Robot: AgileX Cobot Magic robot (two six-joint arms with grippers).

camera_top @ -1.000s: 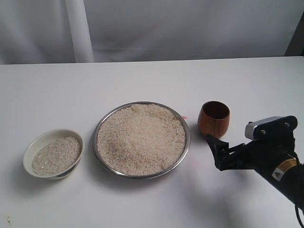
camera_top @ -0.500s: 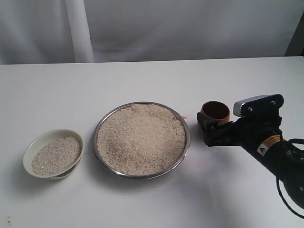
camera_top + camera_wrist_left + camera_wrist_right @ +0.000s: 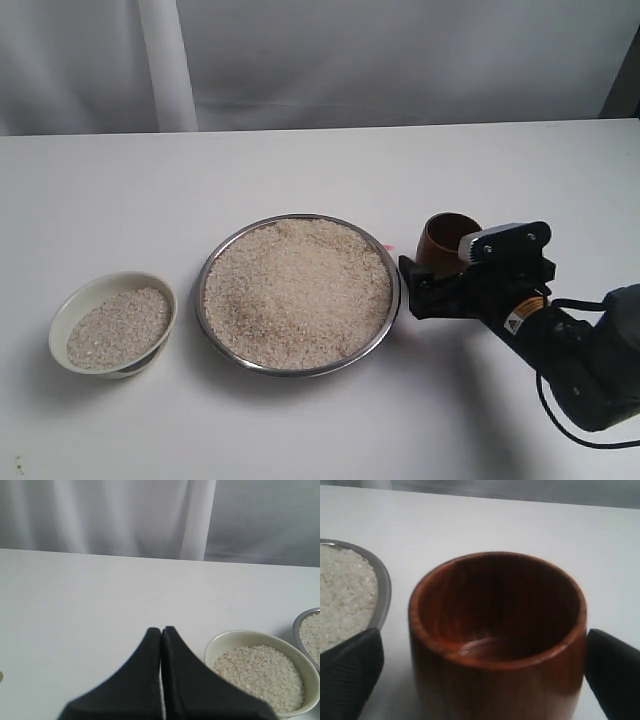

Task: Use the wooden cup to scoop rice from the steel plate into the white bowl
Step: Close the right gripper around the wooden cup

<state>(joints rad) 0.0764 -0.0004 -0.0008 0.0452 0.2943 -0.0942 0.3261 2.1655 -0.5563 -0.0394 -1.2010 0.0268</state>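
- Two black fingers (image 3: 350,677) of the right gripper (image 3: 482,680) flank the wooden cup (image 3: 497,605), one on each side. The jaws are spread wide and grasp nothing; whether the pads touch the wood cannot be told.
- Cup: upright, mouth up, empty, right of centre in the exterior view, just beside the right rim of the steel plate (image 3: 205,270). Its long axis is vertical, so the jaws' closing line crosses it squarely.
- Rice (image 3: 295,290): heaped in the plate at frame centre, left of the cup. The white bowl (image 3: 62,318), lower left beyond the plate, holds some grains.
- Left gripper (image 3: 161,645): jaws pressed together, nothing held, near the bowl and well apart from the cup.
- Judgement: the right arm is the nearer one; a squeeze on the cup, then leftward travel toward the plate, appears due.
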